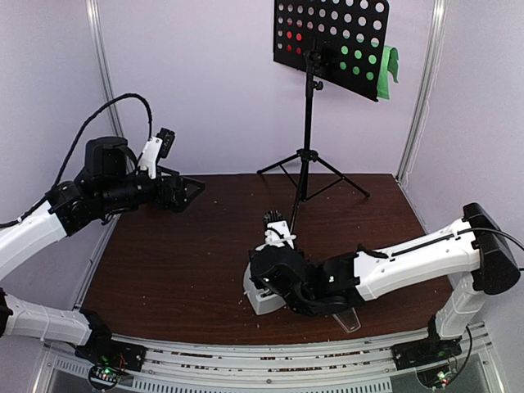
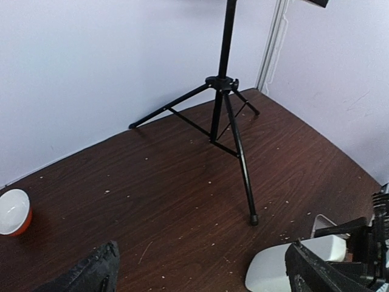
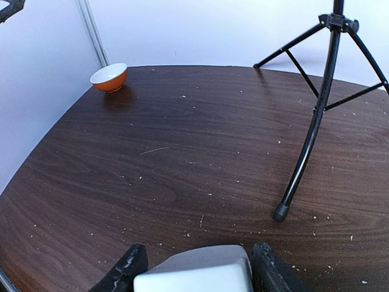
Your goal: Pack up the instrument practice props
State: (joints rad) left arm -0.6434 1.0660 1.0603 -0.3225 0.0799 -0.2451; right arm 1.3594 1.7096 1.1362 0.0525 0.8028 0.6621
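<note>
The black tripod music stand [image 1: 307,155] is at the back of the table. Red and green sheet-music pages [image 1: 360,59] show through the holes of its desk [image 1: 327,20], and a green edge sticks out on the right. Near the front, the white metronome [image 1: 260,300] lies between the fingers of my right gripper [image 1: 277,286]. In the right wrist view the right gripper [image 3: 197,258] is shut on the metronome [image 3: 200,274], both fingers against its sides. My left gripper [image 1: 190,190] hangs open and empty over the left side. In the left wrist view it [image 2: 203,280] faces the music stand.
A small orange-and-white bowl [image 3: 109,77] sits at the far left corner of the table [image 3: 182,152], and also shows as the bowl [image 2: 13,212] in the left wrist view. One tripod foot [image 3: 280,212] lands close ahead of the metronome. Walls with metal posts [image 1: 422,90] close in the sides and back.
</note>
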